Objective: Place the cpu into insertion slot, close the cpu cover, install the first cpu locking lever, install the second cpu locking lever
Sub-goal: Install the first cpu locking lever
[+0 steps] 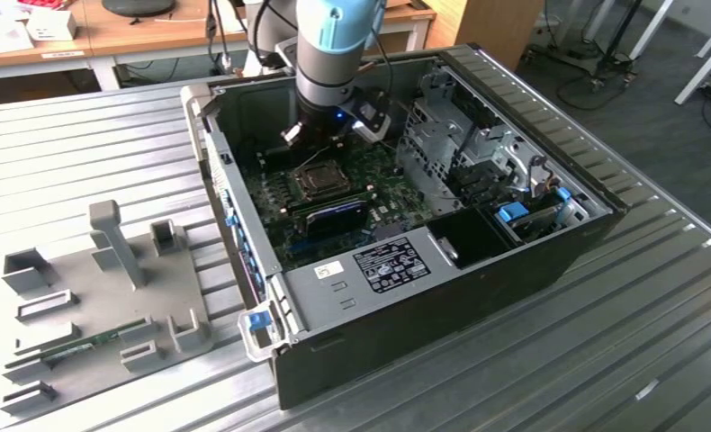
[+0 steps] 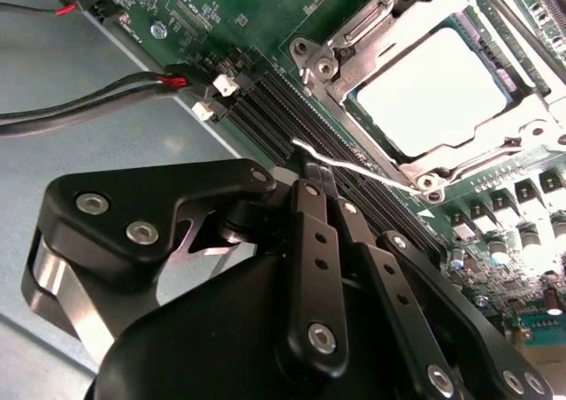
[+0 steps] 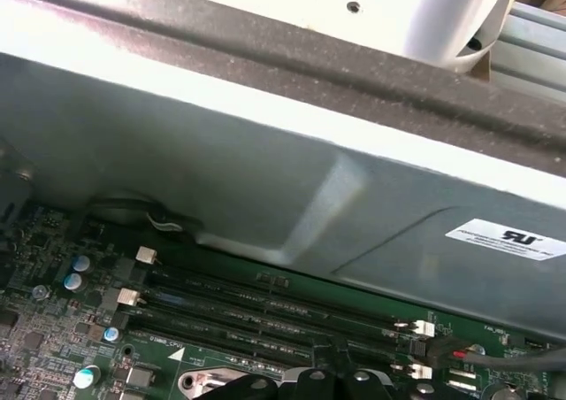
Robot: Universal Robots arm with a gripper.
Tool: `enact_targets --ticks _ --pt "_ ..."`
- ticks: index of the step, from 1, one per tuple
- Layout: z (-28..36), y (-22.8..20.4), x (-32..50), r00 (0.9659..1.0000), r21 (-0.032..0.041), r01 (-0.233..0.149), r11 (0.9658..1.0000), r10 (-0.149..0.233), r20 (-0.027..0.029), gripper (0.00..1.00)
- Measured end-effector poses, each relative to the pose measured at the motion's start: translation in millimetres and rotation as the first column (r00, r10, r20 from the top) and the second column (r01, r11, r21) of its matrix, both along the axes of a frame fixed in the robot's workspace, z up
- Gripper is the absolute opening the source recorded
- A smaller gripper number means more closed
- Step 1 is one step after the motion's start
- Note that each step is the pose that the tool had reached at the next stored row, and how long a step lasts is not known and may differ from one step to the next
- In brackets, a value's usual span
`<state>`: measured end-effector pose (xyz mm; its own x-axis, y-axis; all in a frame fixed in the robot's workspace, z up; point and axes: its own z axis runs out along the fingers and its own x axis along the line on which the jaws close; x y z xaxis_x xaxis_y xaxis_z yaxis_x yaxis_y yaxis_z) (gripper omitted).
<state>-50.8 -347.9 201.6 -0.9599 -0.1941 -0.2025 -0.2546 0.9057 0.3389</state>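
Note:
The cpu lies flat in the insertion slot, its pale grey top showing through the window of the cpu cover. The silvery cover frame lies down over the chip. A thin silvery locking lever runs along the socket's near edge, its free end raised a little. My gripper is shut, and its black fingertips sit right at that free end; I cannot tell whether they pinch it. In the exterior view the gripper hangs inside the open computer case just behind the socket. Its fingertip tops edge into the first wrist view.
Long black memory slots lie between the fingers and the socket. Red and black cables cross in front of the grey case wall. The case wall stands close behind the gripper. A metal drive cage rises on the exterior view's right. A grey fixture plate lies outside the case.

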Motion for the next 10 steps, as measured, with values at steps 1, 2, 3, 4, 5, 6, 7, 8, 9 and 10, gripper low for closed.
enact_targets --ticks 1,2,3,4,5,6,7,8,9,10 --pt "-0.1 0.4 -2.3 1.0 0.0 0.0 1.0 0.0 0.0002 0.1" --pt "-0.3 0.8 -5.1 1.0 0.0 0.0 1.0 0.0 0.0006 0.1" --pt "-0.4 1.2 -7.9 1.0 0.0002 0.0 1.0 0.0 0.0012 0.1" --pt "-0.6 1.6 -10.8 1.0 0.0002 0.0 1.0 0.0 0.0019 0.1" --pt "-0.7 1.9 -13.7 1.0 0.0001 0.0 1.0 0.0 0.0026 0.1" --pt "-0.8 2.2 -16.7 1.0 0.0001 0.0 1.0 0.0 0.0033 0.1" --pt "-0.9 2.4 -19.3 1.0 0.0002 0.0 1.0 0.0 0.0045 0.1" --pt "-0.9 2.5 -21.3 1.0 0.0003 0.0 1.0 0.0 0.0057 0.1" --pt "-0.9 2.5 -22.5 1.0 0.0004 0.0 1.0 0.0 0.0069 0.1" --pt "-0.9 2.5 -23.4 1.0 0.0006 0.0 1.0 0.0 0.008 0.1"
